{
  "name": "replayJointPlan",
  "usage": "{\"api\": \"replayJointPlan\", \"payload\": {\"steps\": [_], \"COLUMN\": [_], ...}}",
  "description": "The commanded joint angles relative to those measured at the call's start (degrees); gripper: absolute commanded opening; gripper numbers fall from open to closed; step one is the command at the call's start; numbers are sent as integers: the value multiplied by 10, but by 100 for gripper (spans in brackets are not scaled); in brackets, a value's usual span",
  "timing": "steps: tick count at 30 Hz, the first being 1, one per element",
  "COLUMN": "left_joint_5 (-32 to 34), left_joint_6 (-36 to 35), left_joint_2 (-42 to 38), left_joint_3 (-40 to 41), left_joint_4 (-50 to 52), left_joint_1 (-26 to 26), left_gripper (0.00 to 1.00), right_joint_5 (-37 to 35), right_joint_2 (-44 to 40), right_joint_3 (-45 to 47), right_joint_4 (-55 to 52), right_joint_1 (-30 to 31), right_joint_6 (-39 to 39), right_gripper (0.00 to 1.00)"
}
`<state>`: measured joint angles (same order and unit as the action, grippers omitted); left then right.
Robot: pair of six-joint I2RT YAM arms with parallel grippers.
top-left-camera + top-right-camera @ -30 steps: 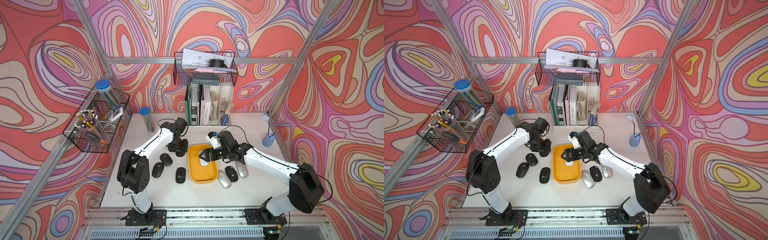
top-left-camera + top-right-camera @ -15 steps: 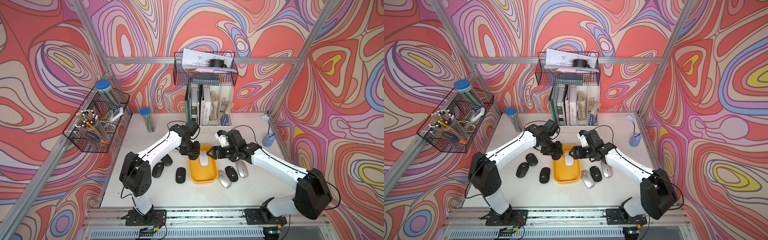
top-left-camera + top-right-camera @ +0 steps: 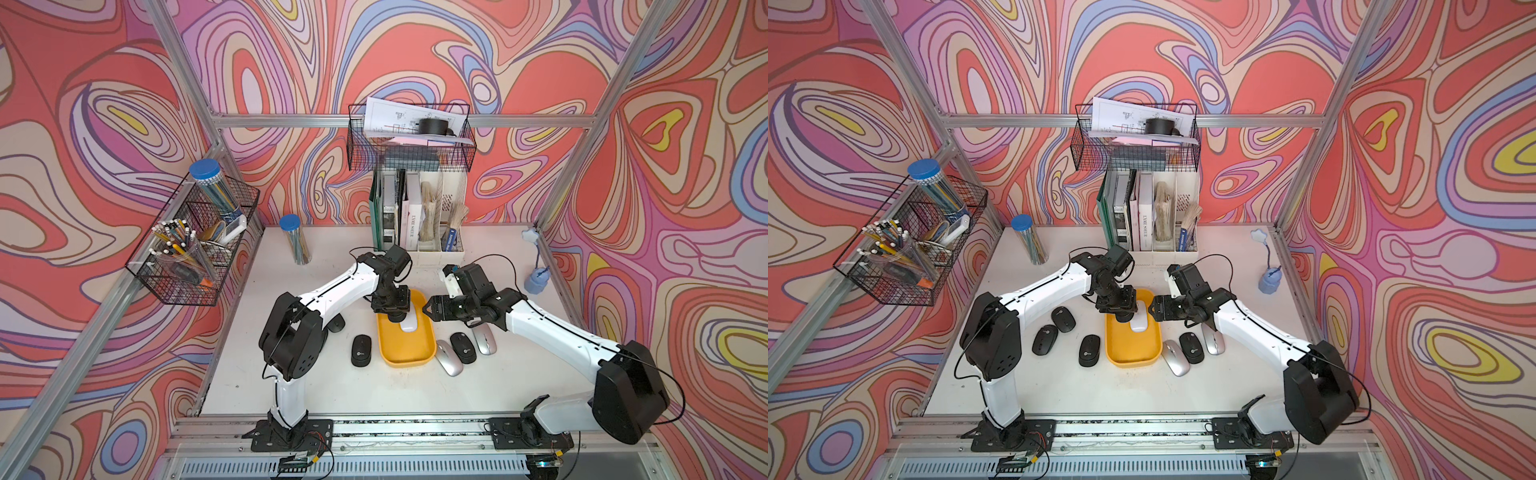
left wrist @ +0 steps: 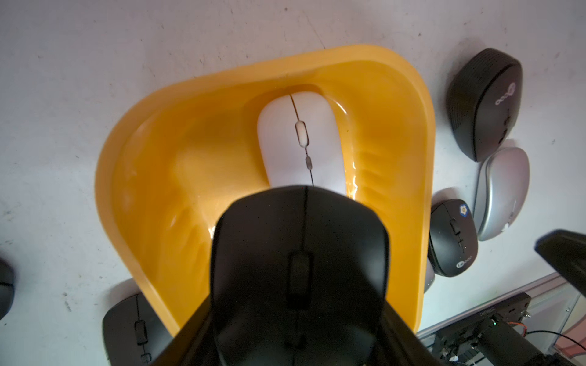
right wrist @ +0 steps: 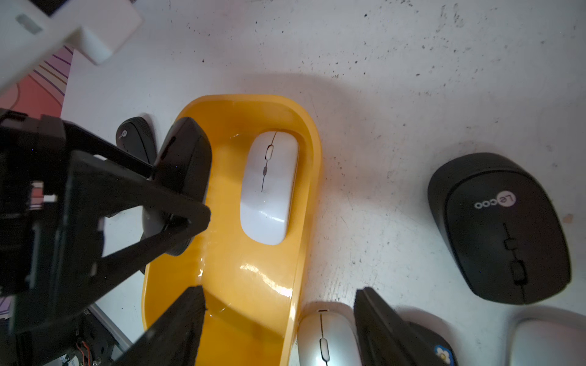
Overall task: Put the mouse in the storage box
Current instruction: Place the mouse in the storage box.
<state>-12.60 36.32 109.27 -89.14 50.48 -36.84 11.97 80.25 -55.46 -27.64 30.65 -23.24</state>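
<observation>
Setting is reading as a robotics lab test cell rather than a real office: an aluminium extrusion frame (image 3: 282,121) is carrying printed swirl-patterned panels (image 3: 124,83) on three sides, and two white-and-black robot arms (image 3: 332,291) are standing mounted on a slotted rail (image 3: 415,426) along the front edge of a scuffed white tabletop (image 3: 374,395). Office props are dressing the cell as a desk. A white file organizer (image 3: 453,195) is holding books (image 3: 411,216) at the back, black wire baskets (image 3: 409,153) are hanging off the frame with papers (image 3: 399,120) and pencils (image 3: 174,237), and loose computer mice (image 3: 361,350) are lying on the tabletop.
</observation>
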Motion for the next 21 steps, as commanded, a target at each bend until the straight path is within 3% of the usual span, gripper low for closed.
{"api": "replayJointPlan", "payload": {"steps": [1,21], "left_joint_5": [8,58], "left_joint_6": [15,43], "left_joint_2": [21,43], "left_joint_3": [-2,31], "left_joint_4": [-29,-39], "left_joint_1": [-5,-8], "left_gripper": [44,47], "right_joint_5": [-14,-5], "right_joint_2": [-10,-6], "right_joint_3": [8,19], "right_joint_4": [-3,3], "right_joint_1": [-3,-3], "right_joint_6": [2,3], "right_gripper": [76,76]}}
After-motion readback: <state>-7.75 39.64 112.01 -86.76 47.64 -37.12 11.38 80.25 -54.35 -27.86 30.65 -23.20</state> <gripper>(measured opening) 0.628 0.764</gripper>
